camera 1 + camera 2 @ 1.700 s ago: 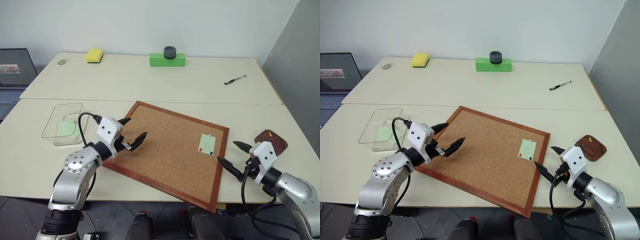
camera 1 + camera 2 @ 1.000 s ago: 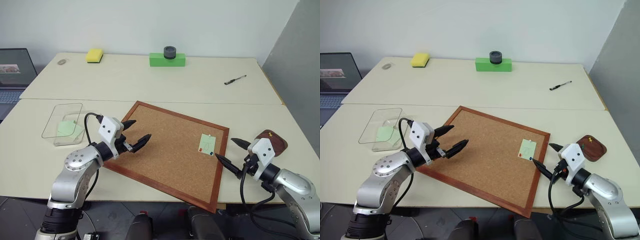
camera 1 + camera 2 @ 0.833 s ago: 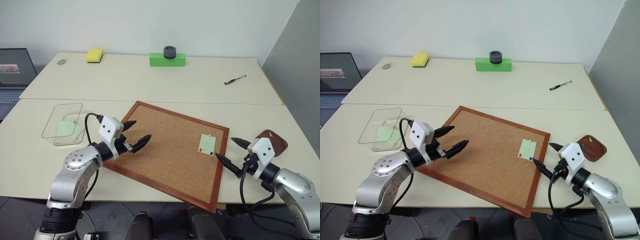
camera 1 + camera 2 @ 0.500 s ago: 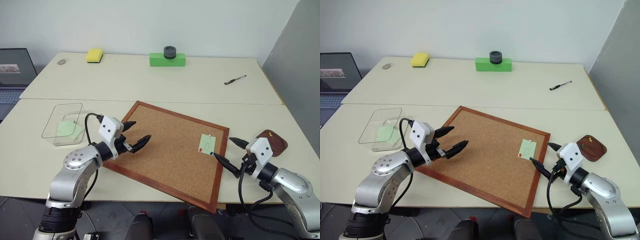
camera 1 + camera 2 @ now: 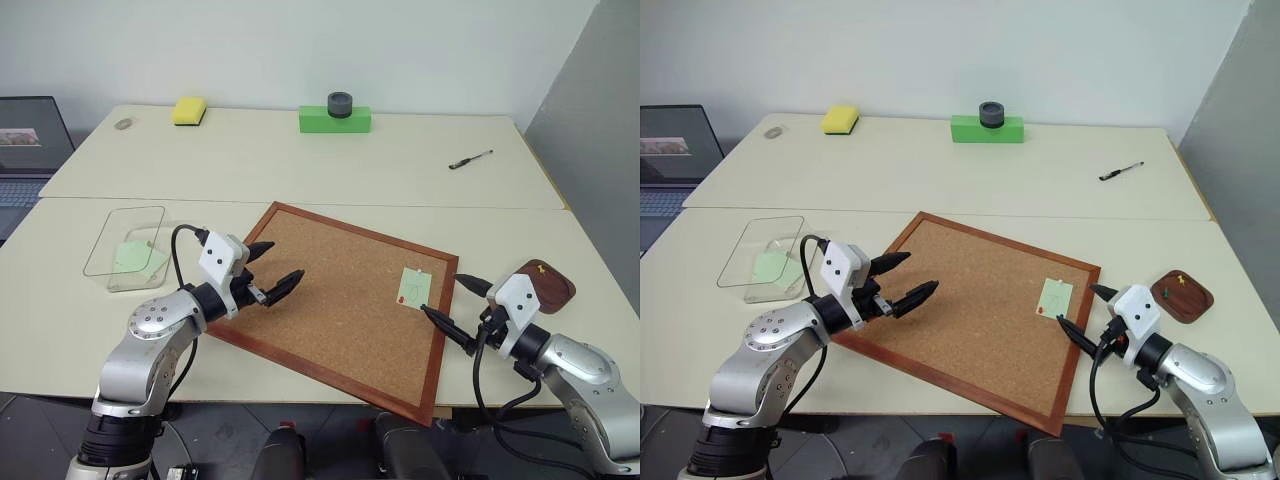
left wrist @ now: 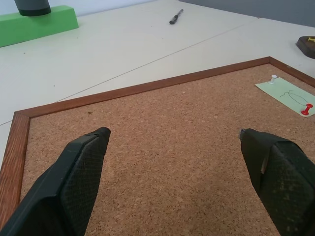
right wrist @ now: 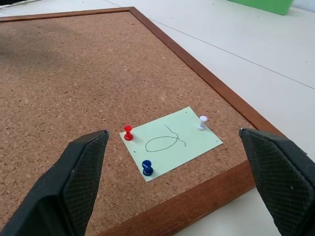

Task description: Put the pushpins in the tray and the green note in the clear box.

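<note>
The green note (image 7: pixel 170 142) lies on the cork board (image 5: pixel 330 310) near its right edge, held by a red pushpin (image 7: pixel 128 132), a blue pushpin (image 7: pixel 146 167) and a white one (image 7: pixel 203 122). My right gripper (image 5: pixel 442 294) is open just right of the note, its lower fingertip over the cork by the note's lower right corner. The brown tray (image 5: pixel 562 290) sits behind that hand with a yellow pushpin (image 5: pixel 541 267) in it. My left gripper (image 5: pixel 283 260) hangs open over the board's left part. The clear box (image 5: pixel 135 209) stands left of the board with a pale green slip inside.
At the table's far side are a bright green block (image 5: pixel 335 120) with a black cylinder on it, a yellow sponge (image 5: pixel 188 110) and a pen (image 5: pixel 470 159). A laptop (image 5: pixel 30 140) stands at the far left.
My right gripper has crept left from beside the tray to the board's right edge, close to the note. The left gripper shifted slightly right early on, then held still.
</note>
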Robot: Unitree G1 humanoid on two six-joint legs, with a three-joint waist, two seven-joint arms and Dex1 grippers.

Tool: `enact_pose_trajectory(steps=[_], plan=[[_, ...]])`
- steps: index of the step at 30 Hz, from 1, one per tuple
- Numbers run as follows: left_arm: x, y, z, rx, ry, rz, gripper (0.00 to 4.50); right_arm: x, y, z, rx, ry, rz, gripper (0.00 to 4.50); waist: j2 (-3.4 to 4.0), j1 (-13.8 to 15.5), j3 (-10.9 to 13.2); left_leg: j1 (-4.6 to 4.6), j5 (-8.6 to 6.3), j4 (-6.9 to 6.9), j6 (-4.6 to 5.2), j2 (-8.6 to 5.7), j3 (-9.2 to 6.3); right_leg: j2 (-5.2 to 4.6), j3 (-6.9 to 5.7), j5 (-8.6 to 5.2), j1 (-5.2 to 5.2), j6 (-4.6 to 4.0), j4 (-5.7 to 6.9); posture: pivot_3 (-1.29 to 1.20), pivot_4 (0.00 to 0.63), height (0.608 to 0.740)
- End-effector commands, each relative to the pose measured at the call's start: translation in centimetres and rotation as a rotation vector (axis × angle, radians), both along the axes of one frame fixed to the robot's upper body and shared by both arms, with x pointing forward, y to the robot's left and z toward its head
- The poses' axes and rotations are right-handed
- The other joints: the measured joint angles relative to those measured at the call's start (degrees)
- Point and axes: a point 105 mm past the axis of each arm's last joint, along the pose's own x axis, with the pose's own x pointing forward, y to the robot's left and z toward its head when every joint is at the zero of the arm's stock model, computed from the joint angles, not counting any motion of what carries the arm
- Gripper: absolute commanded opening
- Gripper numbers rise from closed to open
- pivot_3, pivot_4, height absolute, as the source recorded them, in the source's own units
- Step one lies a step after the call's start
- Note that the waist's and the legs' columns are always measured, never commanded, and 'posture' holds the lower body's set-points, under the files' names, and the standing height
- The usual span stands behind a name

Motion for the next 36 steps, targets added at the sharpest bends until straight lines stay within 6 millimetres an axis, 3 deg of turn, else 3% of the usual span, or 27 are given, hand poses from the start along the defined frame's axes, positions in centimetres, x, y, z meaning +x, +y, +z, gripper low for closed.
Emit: enact_pose_trajectory(steps=[1, 2, 8, 13, 24, 32, 36], plan=[[-0.6, -1.5, 1.5, -0.025, -0.044, -0.080, 4.30, 0.0, 0.5, 1.1, 0.008, -0.049, 0.015, 4.50, 0.00, 0.00, 0.00, 0.00, 0.00, 0.00, 0.00, 0.00, 0.00, 0.00, 0.00, 0.00, 0.00, 0.00, 0.00, 0.00, 0.150, 0.740], [-0.7, -1.7, 1.5, -0.028, -0.046, -0.091, 4.30, 0.0, 0.5, 1.1, 0.009, -0.052, 0.016, 4.50, 0.00, -0.01, 0.00, 0.00, 0.00, 0.00, 0.00, 0.00, 0.00, 0.00, 0.00, 0.00, 0.00, 0.00, 0.00, 0.00, 0.150, 0.740], [-0.5, -3.9, 1.8, -0.033, -0.041, -0.179, 3.18, -0.3, 0.9, 1.6, 0.006, -0.074, 0.028, 4.50, 0.00, -0.01, 0.00, 0.00, 0.00, 0.00, 0.00, 0.00, 0.00, 0.00, 0.00, -0.01, 0.00, -0.01, 0.00, 0.00, 0.150, 0.740], [0.2, -6.1, 1.2, -0.033, -0.008, -0.251, 2.05, -0.2, 1.1, 2.0, 0.035, -0.089, 0.008, 4.50, 0.00, 0.00, 0.00, -0.01, 0.00, 0.01, 0.00, -0.01, 0.00, 0.01, -0.01, 0.02, 0.01, 0.03, 0.00, 0.00, 0.150, 0.740], [0.8, -8.9, -3.4, 0.034, 0.095, -0.333, 0.04, 1.5, 0.8, 2.8, 0.053, -0.074, -0.060, 4.50, 0.00, -0.06, 0.00, -0.01, 0.00, 0.02, 0.00, -0.02, 0.00, 0.01, 0.01, 0.03, 0.00, 0.06, 0.01, 0.00, 0.150, 0.740], [0.8, -9.0, -6.2, 0.072, 0.148, -0.321, 0.04, 3.8, 0.5, 2.6, 0.080, 0.002, -0.112, 4.50, 0.01, -0.02, -0.01, 0.00, 0.00, -0.01, 0.00, -0.03, -0.01, 0.01, 0.01, 0.05, 0.02, 0.09, 0.01, 0.00, 0.150, 0.740], [0.4, -8.9, -6.5, 0.071, 0.157, -0.323, 0.04, 4.5, 0.7, 1.8, 0.055, 0.050, -0.093, 4.50, 0.03, -0.05, -0.02, 0.00, 0.00, -0.01, 0.00, -0.03, -0.01, 0.01, 0.02, 0.06, 0.02, 0.10, 0.00, 0.00, 0.150, 0.740]])
